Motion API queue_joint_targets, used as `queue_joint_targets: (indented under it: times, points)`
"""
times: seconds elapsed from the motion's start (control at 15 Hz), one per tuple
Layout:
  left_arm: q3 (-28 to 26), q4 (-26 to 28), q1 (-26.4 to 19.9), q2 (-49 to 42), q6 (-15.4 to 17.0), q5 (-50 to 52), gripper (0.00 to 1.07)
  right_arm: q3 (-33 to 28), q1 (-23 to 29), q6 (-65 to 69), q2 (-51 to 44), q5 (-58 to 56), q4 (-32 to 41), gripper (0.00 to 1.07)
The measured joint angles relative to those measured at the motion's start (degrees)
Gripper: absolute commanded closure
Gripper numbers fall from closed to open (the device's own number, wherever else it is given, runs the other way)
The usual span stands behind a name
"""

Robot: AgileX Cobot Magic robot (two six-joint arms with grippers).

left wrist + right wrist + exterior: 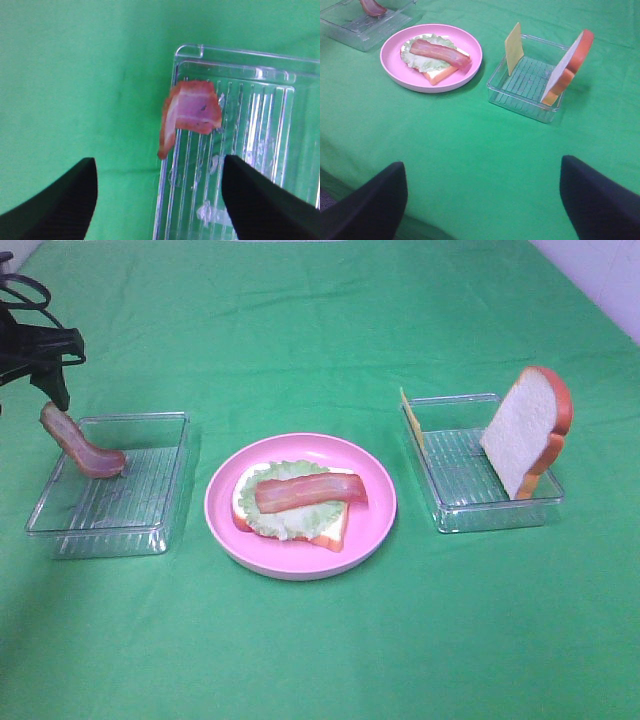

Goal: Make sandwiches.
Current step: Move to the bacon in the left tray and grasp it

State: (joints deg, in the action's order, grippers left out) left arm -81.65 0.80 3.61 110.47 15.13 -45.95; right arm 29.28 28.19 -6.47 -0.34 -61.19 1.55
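Note:
On the pink plate (375,530) lies a partly stacked sandwich: a bread slice (330,532), a green lettuce leaf (275,518) and a bacon strip (310,490) on top. A second bacon strip (82,446) leans over the far-left rim of the left clear tray (150,530). My left gripper (159,165) hangs open above this bacon strip (192,107) without touching it. The right clear tray (470,510) holds an upright cheese slice (513,47) and a bread slice (525,430) leaning on its right wall. My right gripper (482,165) is open and empty, well back from the tray.
A green cloth (320,650) covers the whole table. The left arm's black body (35,345) sits at the far left edge, above the left tray. A pale wall or floor shows at the far right corner.

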Motion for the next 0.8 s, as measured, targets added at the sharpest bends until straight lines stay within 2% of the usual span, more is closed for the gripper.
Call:
queue_joint_targets:
  times: [0.2,0.27,0.33,0.47,0.8]
  points:
    - [0.00,0.06,0.00,2.92,0.00,2.46,0.40,0.00,0.00,0.00,0.00,0.00,0.00,0.29]
    - [0.00,0.06,0.00,4.18,-0.11,3.15,0.50,0.00,0.00,0.00,0.00,0.00,0.00,0.29]
    - [0.00,0.06,0.00,4.24,-0.17,3.95,0.53,0.00,0.00,0.00,0.00,0.00,0.00,0.29]
    - [0.00,0.06,0.00,4.24,-0.23,5.27,0.67,0.00,0.00,0.00,0.00,0.00,0.00,0.29]
    - [0.00,0.17,0.00,5.56,-0.23,6.65,0.93,0.00,0.00,0.00,0.00,0.00,0.00,0.29]
